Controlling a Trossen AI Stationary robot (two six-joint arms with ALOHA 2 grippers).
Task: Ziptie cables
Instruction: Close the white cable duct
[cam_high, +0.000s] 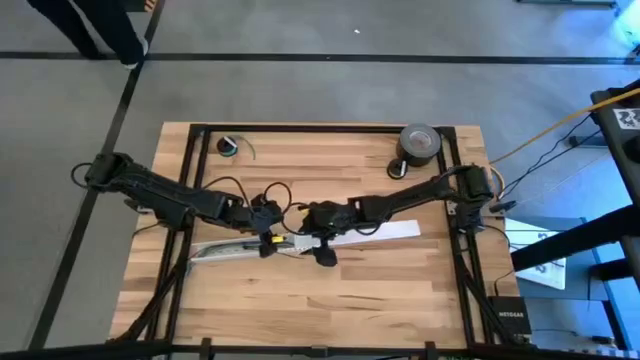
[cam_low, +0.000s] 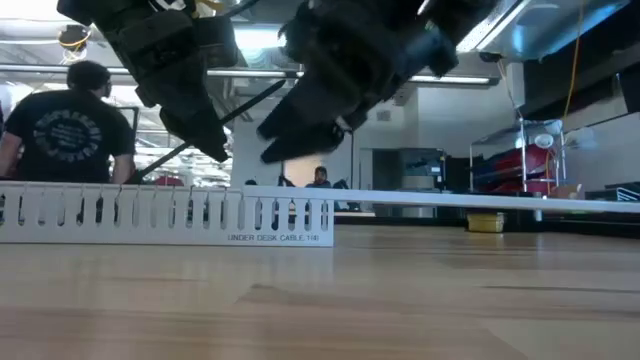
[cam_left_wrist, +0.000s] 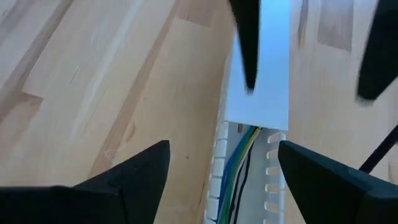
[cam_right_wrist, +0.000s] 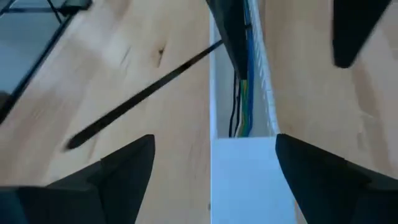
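The cables (cam_left_wrist: 239, 171), thin blue, yellow-green and black wires, lie inside a long white slotted channel (cam_high: 225, 249) at the table's middle. They also show in the right wrist view (cam_right_wrist: 244, 106). A white cover (cam_left_wrist: 258, 93) closes the channel's right part. A thin straight black strip, the ziptie (cam_right_wrist: 143, 93), slants over the wood up to the channel's edge. My left gripper (cam_high: 268, 228) and my right gripper (cam_high: 312, 238) hover open above the channel, facing each other. Each gripper's fingers stand on either side of the channel without touching it.
A grey tape roll (cam_high: 420, 142) stands at the far right and a small dark part with a green wire (cam_high: 232, 148) at the far left. Black frame rails (cam_high: 190, 180) run along the table's sides. Bare wood (cam_high: 320, 300) lies toward the near edge. A person (cam_low: 75, 125) stands beyond the table.
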